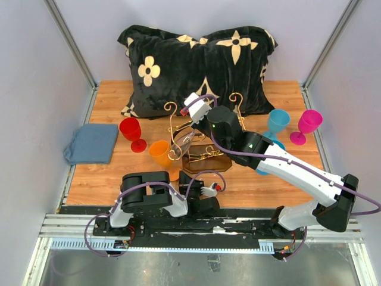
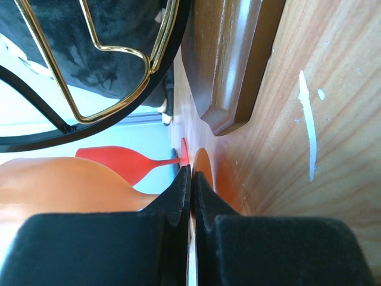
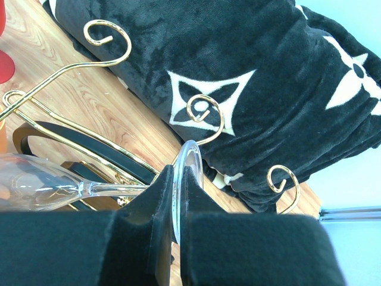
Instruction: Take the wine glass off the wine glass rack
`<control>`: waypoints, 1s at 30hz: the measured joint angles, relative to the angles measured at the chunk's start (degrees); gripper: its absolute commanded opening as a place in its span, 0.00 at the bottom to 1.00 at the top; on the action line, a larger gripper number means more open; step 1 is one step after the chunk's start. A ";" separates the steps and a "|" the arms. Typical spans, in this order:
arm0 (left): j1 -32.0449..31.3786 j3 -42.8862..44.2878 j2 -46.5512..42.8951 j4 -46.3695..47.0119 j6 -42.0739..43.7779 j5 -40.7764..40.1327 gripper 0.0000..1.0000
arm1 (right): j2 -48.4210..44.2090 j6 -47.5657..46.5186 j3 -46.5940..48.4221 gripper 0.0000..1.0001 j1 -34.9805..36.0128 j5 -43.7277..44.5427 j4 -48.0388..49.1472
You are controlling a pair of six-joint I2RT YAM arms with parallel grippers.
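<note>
The clear wine glass (image 1: 180, 146) is tipped on its side over the front left of the gold wire rack (image 1: 205, 134) with its dark brown base (image 1: 208, 162). My right gripper (image 1: 195, 127) is shut on the glass's round foot (image 3: 191, 159). In the right wrist view the gripper (image 3: 177, 174) pinches the foot edge-on, and the stem and bowl (image 3: 36, 187) run left over the black rail (image 3: 89, 146) and gold scrolls (image 3: 107, 42). My left gripper (image 1: 209, 190) is shut on the orange cup's foot at the near table edge, its fingertips (image 2: 191, 179) beside the rack base (image 2: 232, 65).
A black flowered pillow (image 1: 196, 65) lies behind the rack. A red glass (image 1: 132, 132) and an orange cup (image 1: 159, 152) stand left of the rack, and a folded blue cloth (image 1: 92, 143) lies farther left. A blue glass (image 1: 277, 122) and a pink glass (image 1: 308, 124) stand at right.
</note>
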 measured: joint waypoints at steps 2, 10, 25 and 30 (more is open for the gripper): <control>-0.13 0.63 0.35 -1.60 -0.42 -0.31 0.01 | 0.00 0.00 0.00 0.01 0.00 0.00 0.00; -0.39 2.34 1.51 -5.35 -1.68 -1.81 0.01 | -0.04 -0.02 0.00 0.01 0.00 0.00 -0.02; -1.11 5.60 2.12 -13.70 -6.12 -0.87 0.00 | -0.07 -0.04 0.00 0.01 0.00 0.00 -0.11; -1.38 6.10 3.08 -12.96 -3.34 -1.97 0.00 | -0.07 -0.04 0.00 0.01 0.00 0.00 -0.20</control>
